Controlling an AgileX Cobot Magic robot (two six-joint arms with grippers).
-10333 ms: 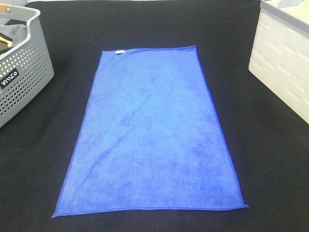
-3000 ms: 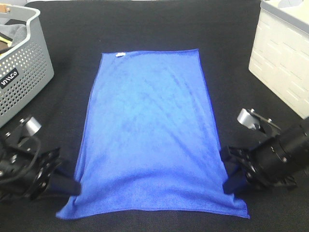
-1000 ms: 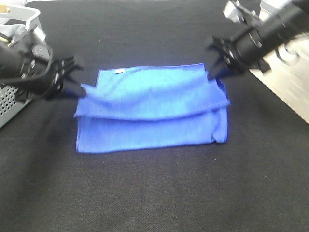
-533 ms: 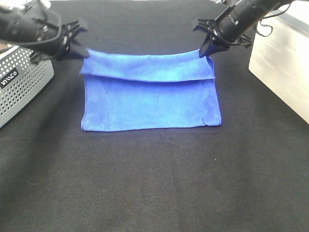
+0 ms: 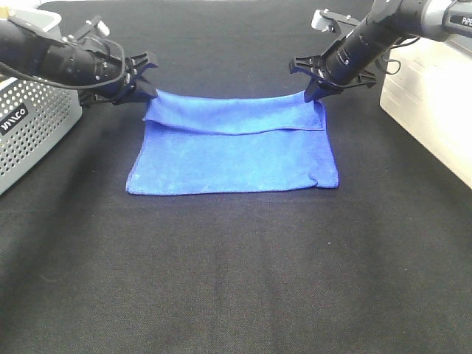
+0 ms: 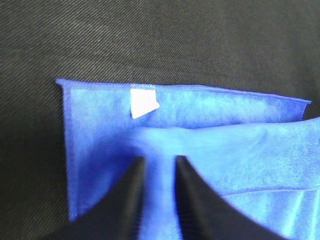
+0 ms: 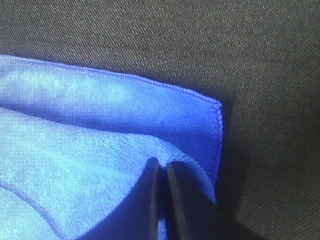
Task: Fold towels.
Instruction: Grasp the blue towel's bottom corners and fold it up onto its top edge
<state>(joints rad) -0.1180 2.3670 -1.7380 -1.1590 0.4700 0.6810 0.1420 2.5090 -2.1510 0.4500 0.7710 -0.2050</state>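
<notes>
A black desk (image 5: 236, 280) holds a royal-blue towel (image 5: 232, 158), folded over on itself, near the middle of the far edge. A grey basket (image 5: 37, 125) sits by the left edge and a white crate (image 5: 435, 110) by the right. The left gripper (image 5: 150, 94) pinches the towel's upper layer at its far left corner. The right gripper (image 5: 311, 94) is clamped on the far right corner. A white tag (image 6: 143, 102) shows on the lower layer.
</notes>
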